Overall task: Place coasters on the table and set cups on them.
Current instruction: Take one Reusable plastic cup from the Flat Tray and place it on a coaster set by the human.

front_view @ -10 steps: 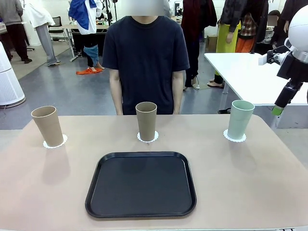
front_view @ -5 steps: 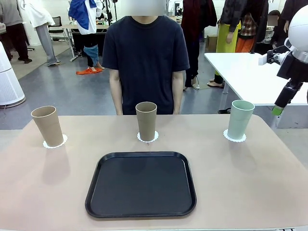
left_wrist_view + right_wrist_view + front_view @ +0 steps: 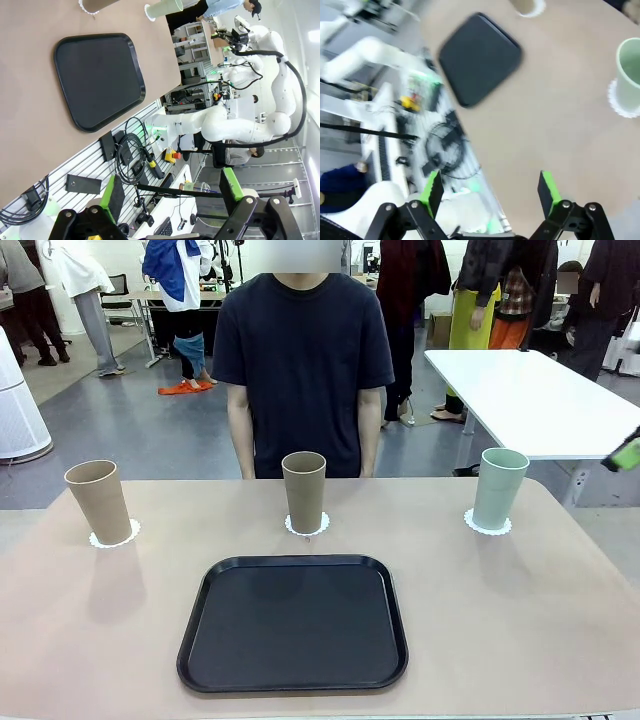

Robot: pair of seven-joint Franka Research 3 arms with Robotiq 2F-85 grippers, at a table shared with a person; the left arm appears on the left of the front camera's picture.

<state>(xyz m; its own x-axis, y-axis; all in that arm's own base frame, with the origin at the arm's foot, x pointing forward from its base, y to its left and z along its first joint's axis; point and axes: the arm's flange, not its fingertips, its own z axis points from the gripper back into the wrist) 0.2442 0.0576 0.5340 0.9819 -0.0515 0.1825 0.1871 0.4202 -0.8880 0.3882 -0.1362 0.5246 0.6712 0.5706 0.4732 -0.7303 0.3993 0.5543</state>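
Observation:
Three cups stand upright on the table [image 3: 520,620], each on a white coaster. A tan cup [image 3: 99,502] is on the left coaster [image 3: 114,537], another tan cup [image 3: 304,491] on the middle coaster [image 3: 307,529], and a mint cup [image 3: 499,488] on the right coaster [image 3: 487,527]. My left gripper [image 3: 171,192] is open and empty, off the table's near side. My right gripper [image 3: 490,190] is open and empty, high above the table edge near the mint cup [image 3: 630,67]. One green pad [image 3: 627,454] shows at the front view's right edge.
A black tray [image 3: 293,622] lies empty at the front middle of the table. A person in a dark shirt [image 3: 303,360] stands at the far side, arms down. A white-topped table [image 3: 530,400] stands behind on the right.
My right arm has swung away to the right, almost out of the front view. Cups, coasters and tray have not moved.

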